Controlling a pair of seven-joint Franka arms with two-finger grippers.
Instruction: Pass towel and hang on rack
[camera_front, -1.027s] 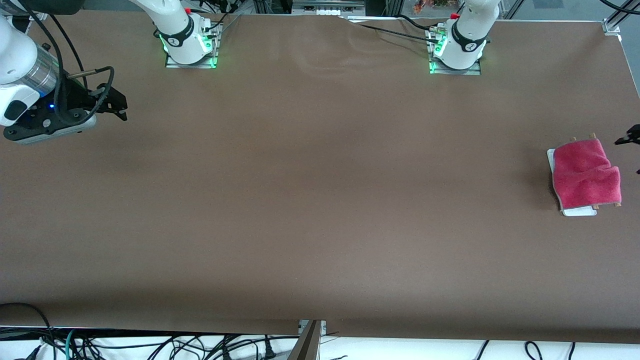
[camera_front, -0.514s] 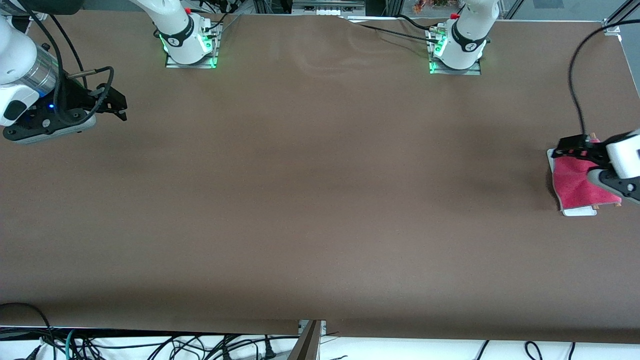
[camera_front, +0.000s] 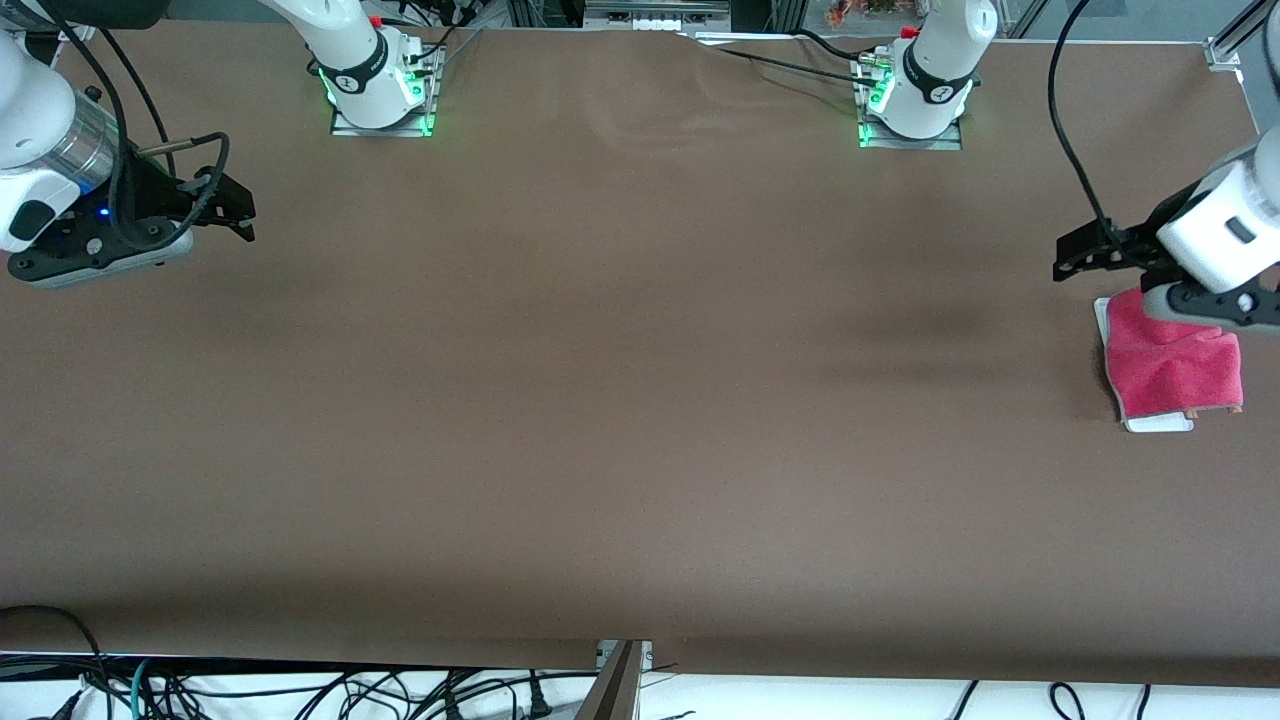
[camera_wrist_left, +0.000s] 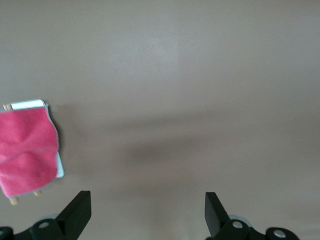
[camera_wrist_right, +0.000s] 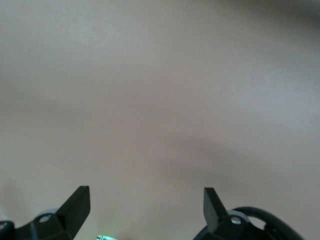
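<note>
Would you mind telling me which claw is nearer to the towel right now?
Left. The left claw hangs open just beside the towel, which is draped on the rack. The right claw waits open at the right arm's end of the table.

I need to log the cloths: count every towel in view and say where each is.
1. The towel is draped over the rack at the left arm's end of the table; the left gripper, open, is above the table beside it. None hidden, apparently.
</note>
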